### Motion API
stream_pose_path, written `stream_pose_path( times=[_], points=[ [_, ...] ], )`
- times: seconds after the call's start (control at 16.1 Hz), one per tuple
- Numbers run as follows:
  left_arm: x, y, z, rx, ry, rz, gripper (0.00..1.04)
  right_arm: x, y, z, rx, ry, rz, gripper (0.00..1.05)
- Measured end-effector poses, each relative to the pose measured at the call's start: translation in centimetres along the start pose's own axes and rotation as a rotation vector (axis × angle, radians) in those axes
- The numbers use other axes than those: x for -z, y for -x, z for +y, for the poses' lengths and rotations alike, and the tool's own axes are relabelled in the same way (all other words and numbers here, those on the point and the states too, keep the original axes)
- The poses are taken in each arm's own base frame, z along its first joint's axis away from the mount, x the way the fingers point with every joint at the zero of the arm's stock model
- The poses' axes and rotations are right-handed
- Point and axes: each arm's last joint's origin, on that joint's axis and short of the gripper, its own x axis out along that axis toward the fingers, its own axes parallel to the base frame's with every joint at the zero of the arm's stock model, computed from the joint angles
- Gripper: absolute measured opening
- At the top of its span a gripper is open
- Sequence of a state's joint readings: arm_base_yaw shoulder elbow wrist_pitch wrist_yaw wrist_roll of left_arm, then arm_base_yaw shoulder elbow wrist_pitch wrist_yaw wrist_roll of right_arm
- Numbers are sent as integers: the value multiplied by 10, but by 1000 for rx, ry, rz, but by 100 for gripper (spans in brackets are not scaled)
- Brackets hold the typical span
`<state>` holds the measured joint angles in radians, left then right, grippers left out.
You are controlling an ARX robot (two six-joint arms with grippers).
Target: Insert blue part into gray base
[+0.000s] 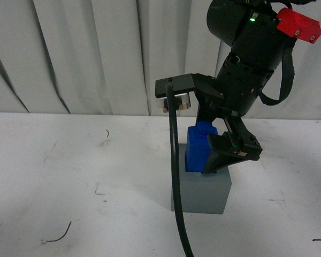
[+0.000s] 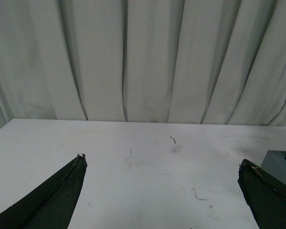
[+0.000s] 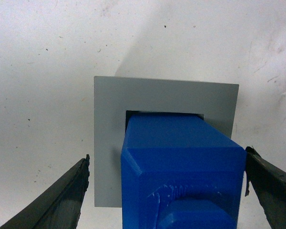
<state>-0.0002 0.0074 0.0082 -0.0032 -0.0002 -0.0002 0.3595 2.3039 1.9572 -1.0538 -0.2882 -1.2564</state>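
The gray base (image 1: 203, 191) sits on the white table, right of centre. The blue part (image 1: 196, 151) stands upright with its lower end in the base's square recess, its round stud on top. Seen from above in the right wrist view, the blue part (image 3: 181, 162) does not quite fill the opening of the gray base (image 3: 109, 133). My right gripper (image 3: 167, 157) is open and straddles the blue part: one finger (image 3: 71, 191) stands well apart from it, the other is close against its side. My left gripper (image 2: 162, 161) is open over bare table, with the gray base (image 2: 276, 164) just beyond one finger.
A black cable (image 1: 175, 182) hangs in front of the base's left side. A white table (image 1: 69, 171) runs back to a pale curtain (image 1: 96, 53). A short dark wire scrap (image 1: 59, 234) lies at the front left.
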Motion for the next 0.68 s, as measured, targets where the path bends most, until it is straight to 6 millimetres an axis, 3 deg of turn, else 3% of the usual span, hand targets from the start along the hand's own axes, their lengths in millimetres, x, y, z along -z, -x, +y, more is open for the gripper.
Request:
stream_pose_path(
  times=[0.12, 0.37, 0.5, 0.68],
  points=[
    [0, 0, 0, 0, 0, 0, 98, -2, 7, 1, 14, 4, -13, 98],
    [0, 0, 0, 0, 0, 0, 98, -12, 47, 2, 116, 29, -108, 98],
    [0, 0, 0, 0, 0, 0, 98, -12, 69, 4, 187, 22, -214, 98],
    [0, 0, 0, 0, 0, 0, 98, 2, 114, 10, 429, -7, -447, 98]
  ],
)
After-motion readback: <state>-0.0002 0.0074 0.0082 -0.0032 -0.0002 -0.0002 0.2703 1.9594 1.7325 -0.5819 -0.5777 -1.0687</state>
